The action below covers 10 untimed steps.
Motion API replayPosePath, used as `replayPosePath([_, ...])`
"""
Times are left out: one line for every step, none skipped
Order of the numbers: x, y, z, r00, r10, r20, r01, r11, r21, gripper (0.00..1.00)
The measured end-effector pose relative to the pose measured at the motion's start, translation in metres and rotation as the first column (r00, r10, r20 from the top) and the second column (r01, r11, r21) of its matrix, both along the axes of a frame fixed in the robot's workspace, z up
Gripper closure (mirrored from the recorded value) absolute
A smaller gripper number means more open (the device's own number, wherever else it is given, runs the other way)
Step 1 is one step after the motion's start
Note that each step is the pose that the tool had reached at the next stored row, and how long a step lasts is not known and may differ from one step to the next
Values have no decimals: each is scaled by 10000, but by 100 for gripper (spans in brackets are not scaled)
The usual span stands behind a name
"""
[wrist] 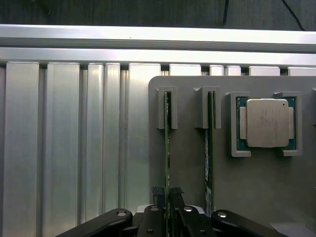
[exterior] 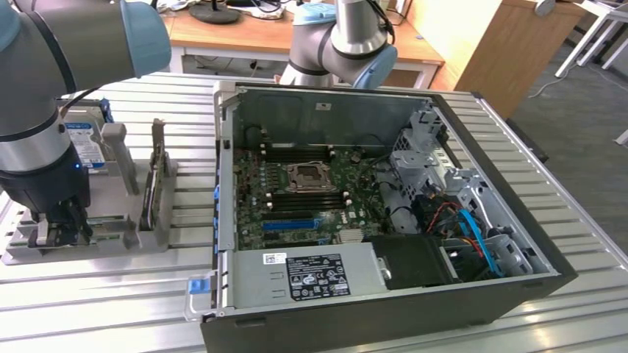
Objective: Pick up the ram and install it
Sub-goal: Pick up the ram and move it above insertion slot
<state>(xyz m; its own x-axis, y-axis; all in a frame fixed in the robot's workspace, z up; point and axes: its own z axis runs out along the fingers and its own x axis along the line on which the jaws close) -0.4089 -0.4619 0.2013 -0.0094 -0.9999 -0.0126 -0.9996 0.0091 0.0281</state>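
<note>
The gripper is seen low over the grey holder at the exterior view's left, well apart from the open computer case. In the wrist view, the ram is found standing on edge in a slot of the holder. Its thin green edge is pinched between the black fingers. Contact is made on both sides, so the gripper is clamped on the stick. The far end of the ram is seated in its slot bracket. A second stick is lined up just beside it in the neighbouring slot, untouched. Next along, the silver CPU is laid flat in its own recess. A blue-labelled hard drive is stood on the holder behind the arm. Inside the case, the motherboard is exposed, with dark memory slots on either side of the CPU socket. Everything is set on the slatted aluminium table.
</note>
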Motion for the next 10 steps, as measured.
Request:
replayPosePath([0, 0, 0, 10000, 0, -1, 0, 10000, 1, 83])
replayPosePath([0, 0, 0, 10000, 0, 0, 0, 10000, 1, 88])
replayPosePath([0, 0, 0, 10000, 0, 0, 0, 10000, 0, 88])
replayPosePath([0, 0, 0, 10000, 0, 0, 0, 10000, 0, 88])
replayPosePath([0, 0, 0, 10000, 0, 0, 0, 10000, 0, 88])
replayPosePath([0, 0, 0, 10000, 0, 0, 0, 10000, 0, 88])
replayPosePath([0, 0, 0, 10000, 0, 0, 0, 10000, 0, 88])
replayPosePath([0, 0, 0, 10000, 0, -1, 0, 10000, 0, 88])
replayPosePath([0, 0, 0, 10000, 0, 0, 0, 10000, 0, 88])
replayPosePath([0, 0, 0, 10000, 0, -1, 0, 10000, 0, 88])
